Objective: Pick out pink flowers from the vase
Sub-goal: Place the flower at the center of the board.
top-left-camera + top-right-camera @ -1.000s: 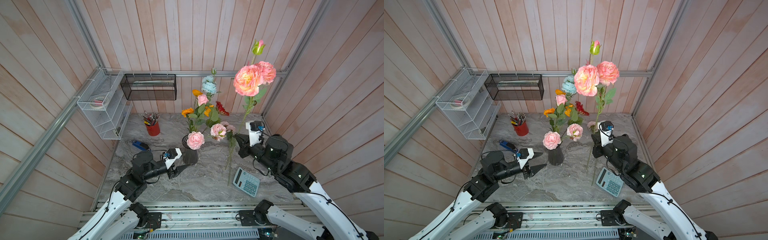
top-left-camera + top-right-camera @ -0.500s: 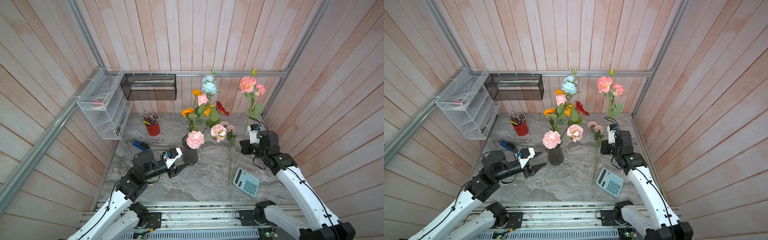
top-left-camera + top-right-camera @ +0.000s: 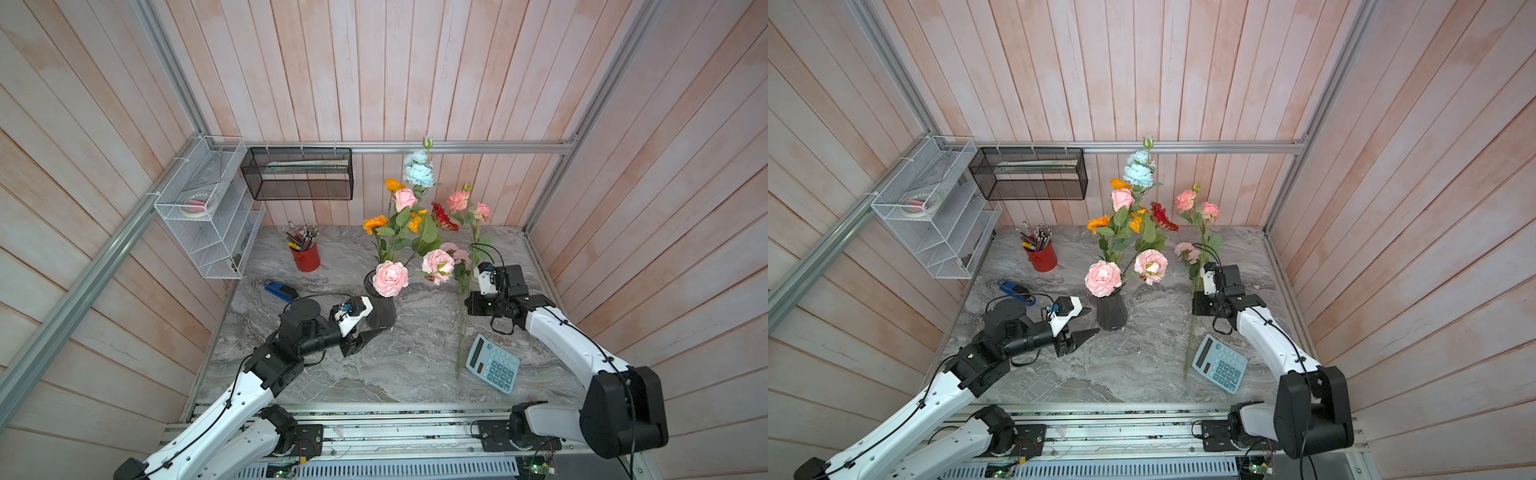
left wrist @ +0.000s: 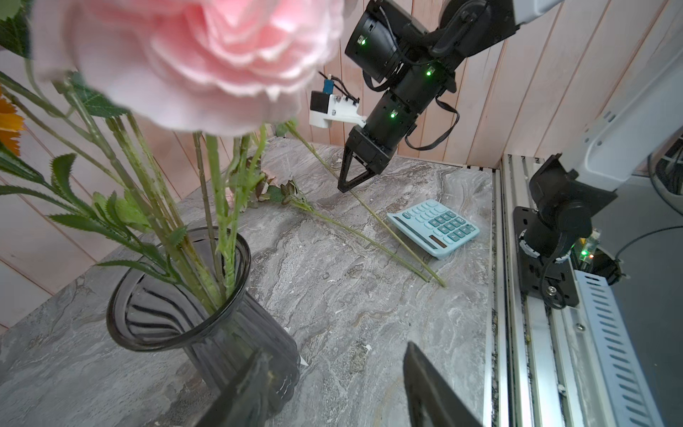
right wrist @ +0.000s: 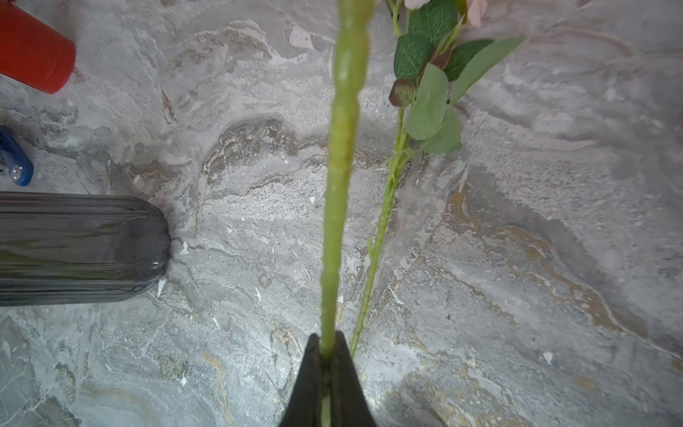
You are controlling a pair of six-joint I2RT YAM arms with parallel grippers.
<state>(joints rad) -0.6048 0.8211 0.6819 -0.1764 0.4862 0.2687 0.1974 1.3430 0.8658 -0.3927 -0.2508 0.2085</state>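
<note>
Being pinched low on its knobbly green plastic stem (image 5: 342,148) by the fully closed right gripper (image 4: 344,186), a coral-pink ruffled fabric flower (image 3: 458,200) is held slanting at right of centre in a top view. It is clear of the dark ribbed smoky glass vase (image 3: 1112,309) at mid-frame, apparently to be laid beside the pale pink flower (image 4: 354,233) already lying on the grey veined marble-look table (image 3: 374,365). Three pink blooms (image 3: 390,278) are left in the vase. The left gripper (image 3: 1094,320) is seen about half open and empty, just beside the vase, probably to steady it.
</note>
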